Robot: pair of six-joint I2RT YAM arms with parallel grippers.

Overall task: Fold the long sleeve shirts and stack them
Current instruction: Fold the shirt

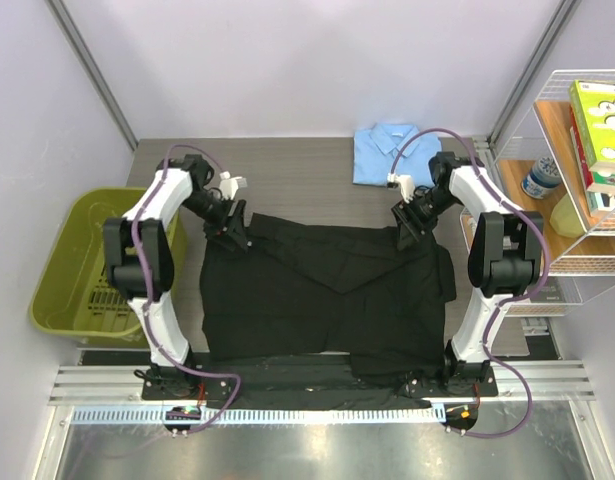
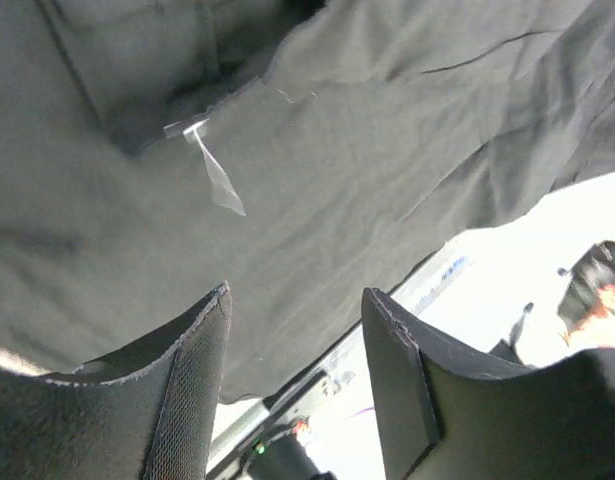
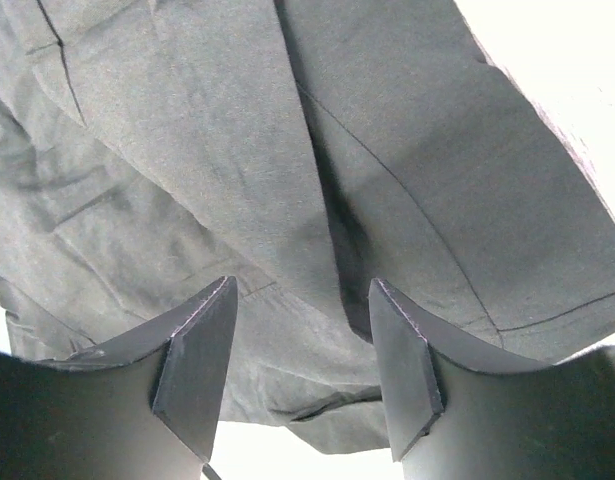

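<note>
Grey wood-grain tabletop (image 1: 297,165) is seen bearing two shirts. One plain black collared cloth shirt (image 1: 327,295) is spread across its middle and near edge. One olive-green plastic bin (image 1: 72,260) is set beside the left edge. One light blue collared shirt (image 1: 387,155) is laid folded at the far edge. The left hand (image 2: 296,291) and right hand (image 3: 303,281) are held open, empty, over the black shirt's two far corners.

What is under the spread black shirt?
The black shirt lies on the grey table, which shows around it; its near edge drapes over the rail. Anything else beneath the cloth is covered and cannot be seen.
</note>
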